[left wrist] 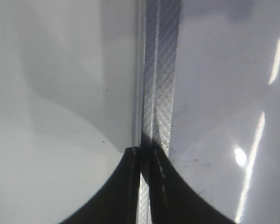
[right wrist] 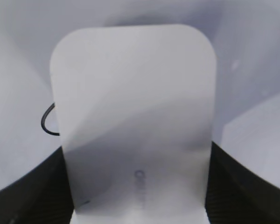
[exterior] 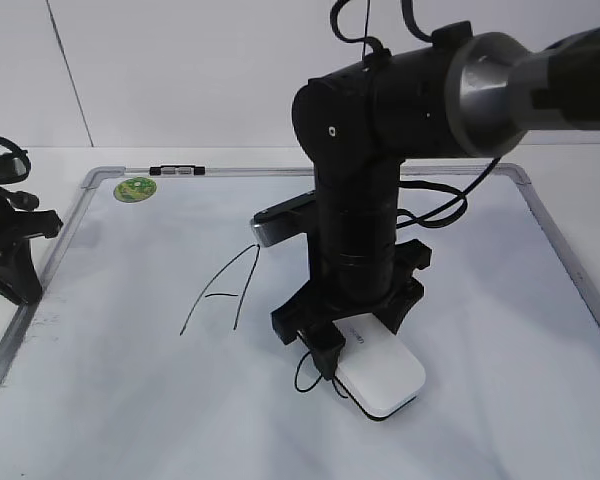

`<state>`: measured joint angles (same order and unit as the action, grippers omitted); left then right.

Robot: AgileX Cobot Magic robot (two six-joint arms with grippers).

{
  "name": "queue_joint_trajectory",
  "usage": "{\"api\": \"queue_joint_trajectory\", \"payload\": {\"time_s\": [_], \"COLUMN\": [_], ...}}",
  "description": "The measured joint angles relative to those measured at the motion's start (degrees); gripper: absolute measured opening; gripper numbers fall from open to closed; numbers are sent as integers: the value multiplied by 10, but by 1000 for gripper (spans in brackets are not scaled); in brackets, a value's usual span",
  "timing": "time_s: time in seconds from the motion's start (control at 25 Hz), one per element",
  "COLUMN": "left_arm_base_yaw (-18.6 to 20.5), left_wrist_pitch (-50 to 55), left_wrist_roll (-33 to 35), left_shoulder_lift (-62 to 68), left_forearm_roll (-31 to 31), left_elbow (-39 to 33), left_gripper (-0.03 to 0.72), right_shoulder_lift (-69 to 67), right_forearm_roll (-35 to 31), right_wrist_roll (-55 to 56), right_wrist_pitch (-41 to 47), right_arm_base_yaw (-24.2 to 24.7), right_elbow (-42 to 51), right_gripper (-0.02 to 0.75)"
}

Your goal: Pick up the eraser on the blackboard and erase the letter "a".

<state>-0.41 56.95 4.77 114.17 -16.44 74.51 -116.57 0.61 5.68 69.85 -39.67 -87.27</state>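
Note:
The white eraser lies flat on the blackboard, a white board with a grey frame. My right gripper reaches down from above and holds the eraser's far end, one black finger on each long side. In the right wrist view the eraser fills the space between the fingers of the right gripper. The letter "a" is mostly hidden under the eraser; a black curve of it shows at the eraser's left edge. My left gripper is shut and empty over the board's left frame.
A taller capital "A" is drawn left of the eraser. A round green sticker and a small black-and-silver clip sit at the board's far left corner. The left arm rests at the left frame.

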Motion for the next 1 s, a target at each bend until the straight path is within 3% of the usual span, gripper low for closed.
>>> {"api": "queue_joint_trajectory", "payload": {"time_s": [0.68,1.0], "left_arm_base_yaw": [0,0], "left_wrist_pitch": [0,0], "left_wrist_roll": [0,0], "left_shoulder_lift": [0,0], "left_forearm_roll": [0,0], "left_elbow": [0,0], "left_gripper": [21,24], "right_shoulder_lift": [-25,-26], "right_forearm_roll": [-6,1], "right_wrist_roll": [-6,-6], "right_wrist_pitch": [1,1], "right_arm_base_yaw": [0,-48], "right_elbow": [-5,-5], "right_gripper": [546,546]}}
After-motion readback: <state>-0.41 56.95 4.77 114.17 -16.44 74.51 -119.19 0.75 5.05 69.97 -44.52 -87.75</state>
